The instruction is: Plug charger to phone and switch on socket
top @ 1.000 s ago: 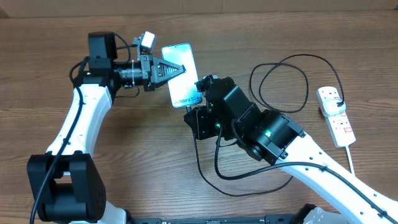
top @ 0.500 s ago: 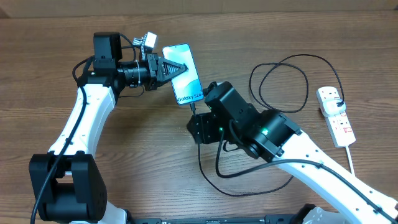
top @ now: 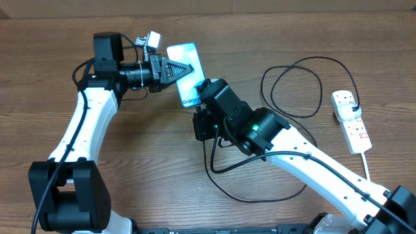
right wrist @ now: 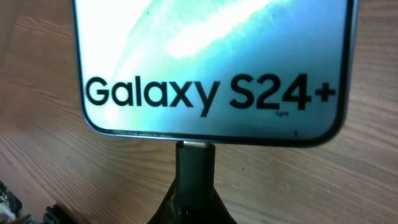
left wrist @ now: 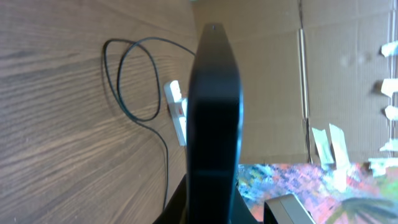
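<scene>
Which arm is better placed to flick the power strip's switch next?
Right, probably: the power strip lies on the right arm's side, while the left gripper holds the phone far across the table.

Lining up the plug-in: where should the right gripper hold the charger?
Grip the charger by its rigid connector body, just behind the metal tip, approaching from beyond the phone's bottom edge, in line with its long axis. The rest is limp cable and would buckle.

A brown wood-grain desk [top: 149, 169] lies beneath the left claw [top: 185, 68]. Beyond that claw stands a brown cardboard wall [left wrist: 273, 74] bearing white tape strips [left wrist: 323, 140], a multicoloured patch [left wrist: 292, 180] beside them.
</scene>
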Tool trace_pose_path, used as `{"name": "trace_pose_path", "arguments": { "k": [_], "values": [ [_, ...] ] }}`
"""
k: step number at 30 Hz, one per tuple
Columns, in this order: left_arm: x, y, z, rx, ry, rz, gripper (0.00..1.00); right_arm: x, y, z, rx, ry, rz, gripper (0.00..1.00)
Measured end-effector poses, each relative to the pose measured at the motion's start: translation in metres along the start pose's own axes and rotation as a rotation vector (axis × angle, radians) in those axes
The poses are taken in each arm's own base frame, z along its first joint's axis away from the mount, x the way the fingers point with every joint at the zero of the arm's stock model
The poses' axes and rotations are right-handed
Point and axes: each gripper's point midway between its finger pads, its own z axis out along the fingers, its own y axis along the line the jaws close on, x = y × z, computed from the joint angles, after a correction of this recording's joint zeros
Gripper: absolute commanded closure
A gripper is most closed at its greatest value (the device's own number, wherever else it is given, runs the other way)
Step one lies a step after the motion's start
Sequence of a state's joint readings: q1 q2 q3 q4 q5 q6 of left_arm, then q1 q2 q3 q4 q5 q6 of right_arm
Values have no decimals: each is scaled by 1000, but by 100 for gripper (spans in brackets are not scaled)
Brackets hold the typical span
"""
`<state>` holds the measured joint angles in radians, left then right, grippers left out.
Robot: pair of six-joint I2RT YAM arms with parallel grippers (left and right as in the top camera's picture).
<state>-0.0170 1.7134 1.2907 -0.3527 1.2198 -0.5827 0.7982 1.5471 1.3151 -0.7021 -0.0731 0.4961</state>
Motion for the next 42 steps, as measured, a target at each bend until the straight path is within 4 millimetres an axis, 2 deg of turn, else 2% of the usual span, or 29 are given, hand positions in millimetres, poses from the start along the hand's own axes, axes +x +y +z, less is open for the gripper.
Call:
{"name": "trace_pose_path", "arguments": {
  "k": [10,20,24,27,29,30,32,36,38,42],
  "values": [
    [6,-10,2,40,34,147,96,5,-3,-1,-6,29,-36,96],
    [7,-18,5,60,44,214,96,-2,-3,-1,-19,-9,-52,96],
    [8,-19,7,61,50,222,96,0,-3,-1,-18,-4,-53,73],
    [15,-20,14,59,72,217,96,5,-8,-6,-2,14,-49,49],
    [25,-18,22,54,102,191,96,2,-14,-14,20,12,-42,40],
    [28,-15,26,39,106,186,96,3,-18,-18,31,17,-36,32],
    [32,-7,30,-4,112,160,96,6,-23,-28,51,27,-32,24],
    [39,11,33,-98,115,99,96,7,-23,-52,61,22,-32,5],
    [42,17,35,-138,119,100,96,9,-23,-65,58,14,-33,0],
    [54,30,42,-216,155,130,96,13,-21,-100,42,-21,-38,0]
  ]
}}
